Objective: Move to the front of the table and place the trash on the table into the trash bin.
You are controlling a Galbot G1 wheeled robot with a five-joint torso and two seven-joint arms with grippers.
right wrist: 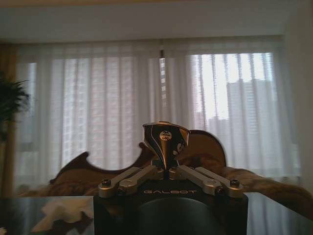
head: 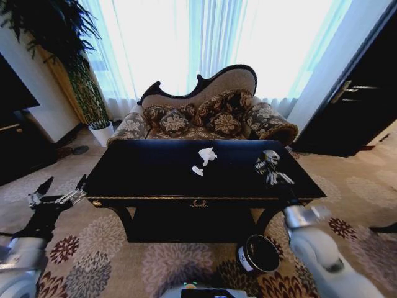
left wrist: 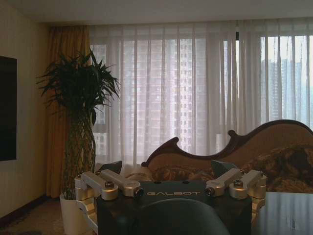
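While the bin sits on the carpet at 5 o'clock, below the table front, the left gripper hangs spread and empty off the table's 9 o'clock end. Right gripper at 2 o'clock is clenched on a dark shiny wrapper, pinched at its narrow base; looks light, crinkly, likely slippery, so hold firm. Farther in at 12 o'clock lie the paper wad and scrap: soft, featherweight, best pinched across the bulk.

One table, two white paper scraps, one dark shiny wrapper, one trash bin, one sofa, one potted plant
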